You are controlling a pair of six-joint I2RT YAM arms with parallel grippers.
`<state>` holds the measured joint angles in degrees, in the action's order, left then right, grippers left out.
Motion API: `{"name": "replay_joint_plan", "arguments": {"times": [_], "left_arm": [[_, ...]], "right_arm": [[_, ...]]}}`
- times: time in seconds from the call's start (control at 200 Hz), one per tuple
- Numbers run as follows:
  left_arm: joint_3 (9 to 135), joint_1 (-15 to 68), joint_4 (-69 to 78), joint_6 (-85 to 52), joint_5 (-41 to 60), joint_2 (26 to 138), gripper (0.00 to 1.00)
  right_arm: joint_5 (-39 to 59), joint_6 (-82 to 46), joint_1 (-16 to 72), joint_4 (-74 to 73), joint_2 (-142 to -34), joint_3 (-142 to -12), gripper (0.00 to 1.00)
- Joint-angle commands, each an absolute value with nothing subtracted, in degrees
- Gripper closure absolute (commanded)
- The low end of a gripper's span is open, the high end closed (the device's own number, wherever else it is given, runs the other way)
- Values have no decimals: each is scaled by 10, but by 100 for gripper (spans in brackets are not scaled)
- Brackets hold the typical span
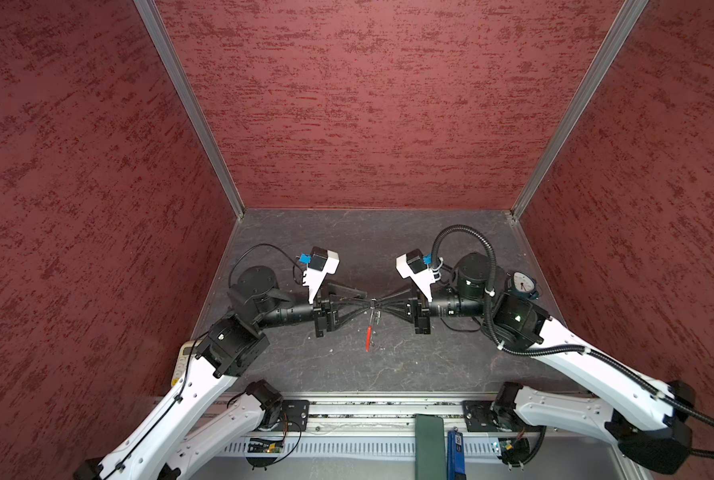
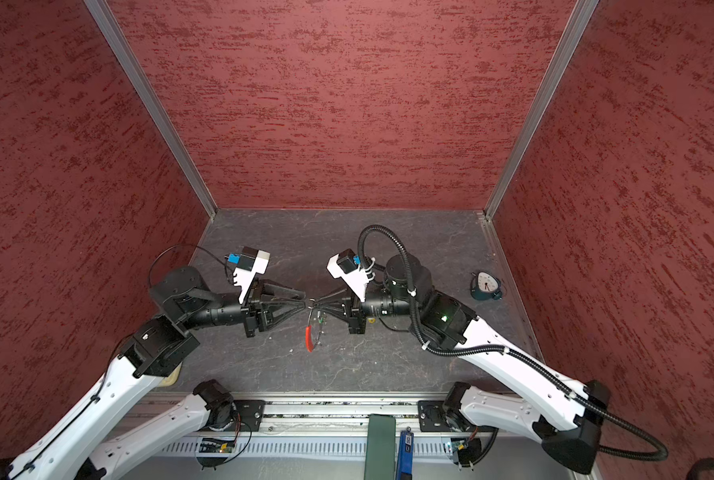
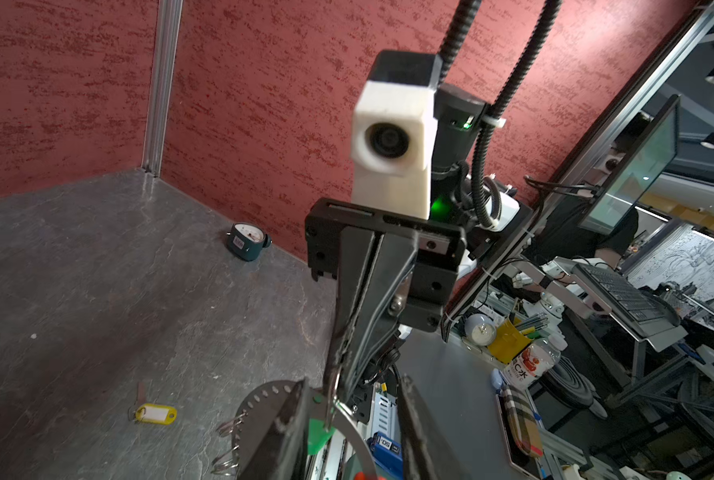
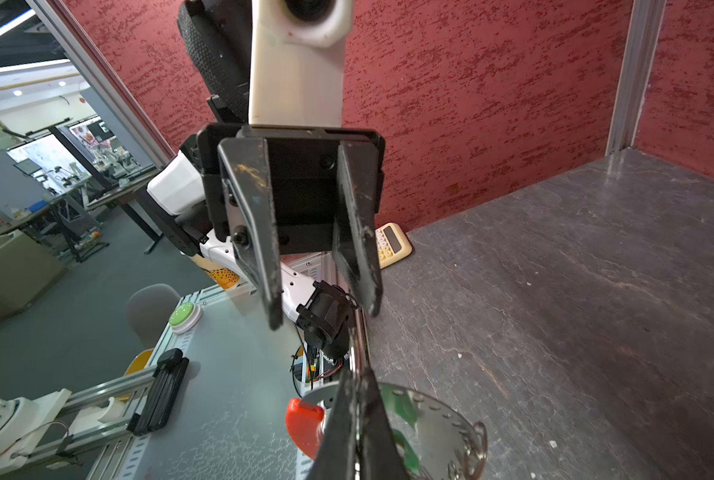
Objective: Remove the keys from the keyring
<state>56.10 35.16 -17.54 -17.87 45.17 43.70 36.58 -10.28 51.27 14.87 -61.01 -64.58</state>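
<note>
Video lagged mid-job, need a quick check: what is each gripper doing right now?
Left gripper: open, holding nothing.
Right gripper: shut on the keyring.

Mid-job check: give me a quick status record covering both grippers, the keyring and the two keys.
left gripper: open, tips at the keyring, facing the right gripper
right gripper: shut on the keyring, holding it above the table
keyring: hangs from that grip, red sleeve at the end away from it
green key: at the keyring, between the left gripper's open fingers; whether it is threaded on, cannot tell
yellow key: off the keyring, lying alone on the table
</note>
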Motion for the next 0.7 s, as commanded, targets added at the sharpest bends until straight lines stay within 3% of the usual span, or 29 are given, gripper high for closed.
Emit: {"name": "replay_joint_plan", "arguments": {"times": [0.0, 0.175, 0.576, 0.696], "left_arm": [[589, 352, -250, -140, 466, 452, 63], [606, 352, -264, -130, 481, 469, 74], [619, 353, -279, -122, 502, 496, 80], [620, 353, -279, -120, 502, 495, 86]], "right_arm": [[357, -73, 512, 223, -620, -683, 100], [356, -63, 513, 268, -634, -714, 100], [349, -53, 513, 296, -650, -744, 100], [350, -52, 514, 301, -656, -751, 100]]}}
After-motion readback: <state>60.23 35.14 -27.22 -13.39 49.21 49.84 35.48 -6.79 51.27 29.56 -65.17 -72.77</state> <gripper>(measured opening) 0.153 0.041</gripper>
